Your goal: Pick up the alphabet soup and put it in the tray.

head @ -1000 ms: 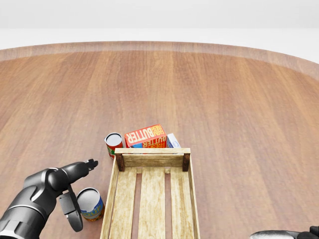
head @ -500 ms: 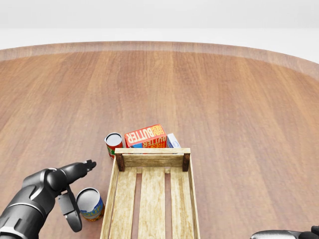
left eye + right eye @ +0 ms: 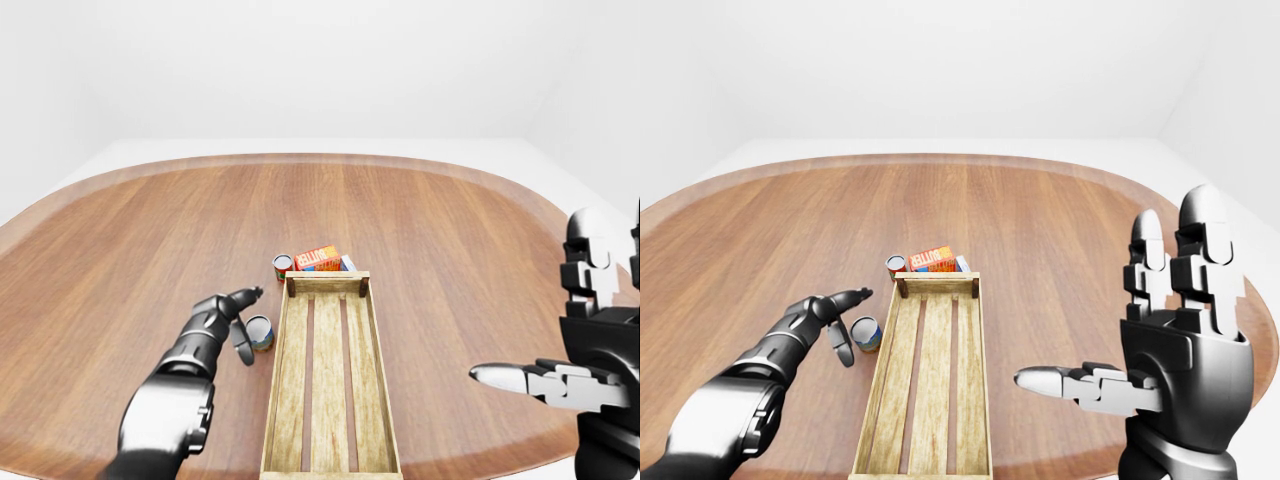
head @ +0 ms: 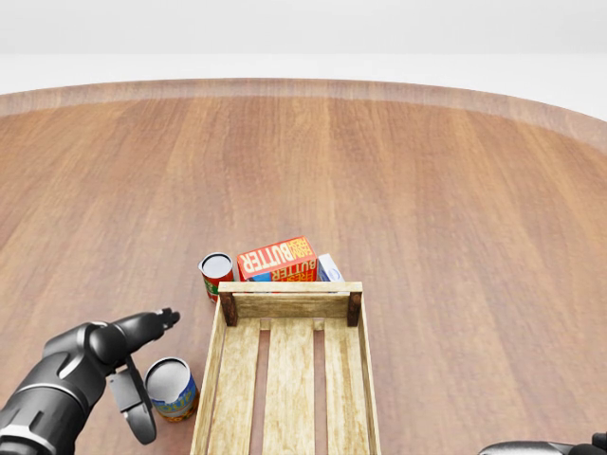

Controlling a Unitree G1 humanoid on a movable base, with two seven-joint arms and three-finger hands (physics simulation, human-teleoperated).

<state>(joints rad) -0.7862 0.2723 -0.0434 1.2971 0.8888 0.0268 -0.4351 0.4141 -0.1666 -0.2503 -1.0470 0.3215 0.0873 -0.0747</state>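
Observation:
The alphabet soup point(image 4: 174, 389) is a can with a blue and yellow label, upright on the table just left of the wooden tray point(image 4: 289, 287) in the head view. My left hand point(image 4: 157, 372) is open beside it: one finger points out above the can and the thumb point(image 4: 139, 413) hangs at the can's left side. Whether the hand touches the can is unclear. Nothing lies in the long slatted tray. My right hand point(image 3: 1110, 330) is open with its fingers spread, raised at the right of the right-eye view, far from the can.
A red-and-green can point(image 4: 216, 274), an orange butter box point(image 4: 277, 259) and a small white-blue carton point(image 4: 329, 267) crowd the tray's top end in the head view. The round wooden table point(image 3: 420, 210) stretches wide around them.
My left hand has drifted slightly down and left in the head view, staying open by the can. The can, tray and other items have not moved.

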